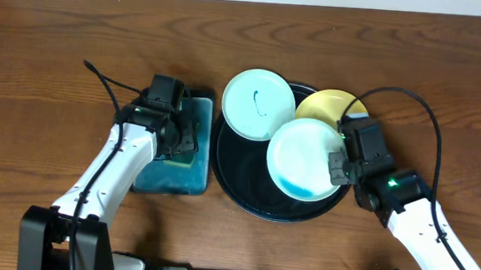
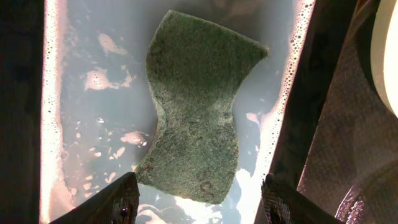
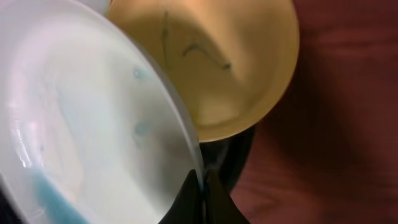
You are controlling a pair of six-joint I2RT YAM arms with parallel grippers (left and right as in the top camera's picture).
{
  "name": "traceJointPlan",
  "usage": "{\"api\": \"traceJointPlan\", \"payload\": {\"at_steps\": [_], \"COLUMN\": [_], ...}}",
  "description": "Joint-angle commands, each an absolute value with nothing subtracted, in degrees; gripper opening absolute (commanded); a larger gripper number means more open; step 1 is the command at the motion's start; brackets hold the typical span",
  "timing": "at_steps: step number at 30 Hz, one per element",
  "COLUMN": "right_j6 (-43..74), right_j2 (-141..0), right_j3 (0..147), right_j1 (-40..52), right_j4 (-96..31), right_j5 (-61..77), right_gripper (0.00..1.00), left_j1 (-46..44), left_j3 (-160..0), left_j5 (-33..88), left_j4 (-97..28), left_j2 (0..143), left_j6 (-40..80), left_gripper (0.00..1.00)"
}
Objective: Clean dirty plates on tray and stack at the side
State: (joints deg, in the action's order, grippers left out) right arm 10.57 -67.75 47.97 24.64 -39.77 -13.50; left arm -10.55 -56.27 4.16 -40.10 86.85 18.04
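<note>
Right claw (image 3: 202,191) pinched shut on the rim of the mint plate (image 1: 306,160), the 1 with a teal smear along its near side. That plate is over the tray's right half, toward the table's (image 1: 44,56) near edge. Its far rim overlaps the yellow plate (image 1: 333,105). 2nd mint plate (image 1: 252,104), thin dark squiggle on it, hangs over the tray's far-left rim. The 2 not held are on the black tray (image 1: 239,178), mid-table. No stack at the side yet.

Just beside the tray, toward the left edge: basin (image 1: 169,182) of cloudy soapy water, green sponge (image 2: 198,106) lying in it. Left claw (image 2: 200,200) wide, fingers (image 2: 121,200) either side of the sponge's near end, apparently not touching it.

Step, my read: start of wash 1. Right has a plate, left is set to take the sponge. Next move needs the left claw lowered and closed across the sponge's narrow waist, with the plate held steady for scrubbing. The thin rim grip could slip.

Hard to tell: how far the held plate is lifted off the tray. Right fingers (image 3: 186,202) are mostly cut off at the wrist view's bottom edge. Yellow plate shows faint dark marks, blurry.
</note>
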Motion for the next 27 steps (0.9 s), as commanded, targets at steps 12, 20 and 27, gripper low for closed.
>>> {"api": "traceJointPlan", "payload": {"at_steps": [12,20,27], "right_j6": [1.61,-10.68,-15.51], "right_j2": [-68.82,-75.29,-80.79], "right_j3": [52.6,52.6,52.6], "right_j1": [44.03,53.04,57.1], "right_j4": [-34.33,-26.39,-20.58], "right_j5": [-49.43,-57.04,-66.78], "right_gripper": [0.01,0.01,0.01], "left_j1": [-10.31,-10.31,-10.31], "left_j3": [-55.57,-55.57,-55.55], "left_j5": [4.1,4.1,4.1], "left_j4": [-40.27,-40.27,-40.27], "left_j2": [86.96,86.96,86.96], "left_j6": [17.85,17.85,17.85], "left_gripper": [0.65,0.65,0.65]}}
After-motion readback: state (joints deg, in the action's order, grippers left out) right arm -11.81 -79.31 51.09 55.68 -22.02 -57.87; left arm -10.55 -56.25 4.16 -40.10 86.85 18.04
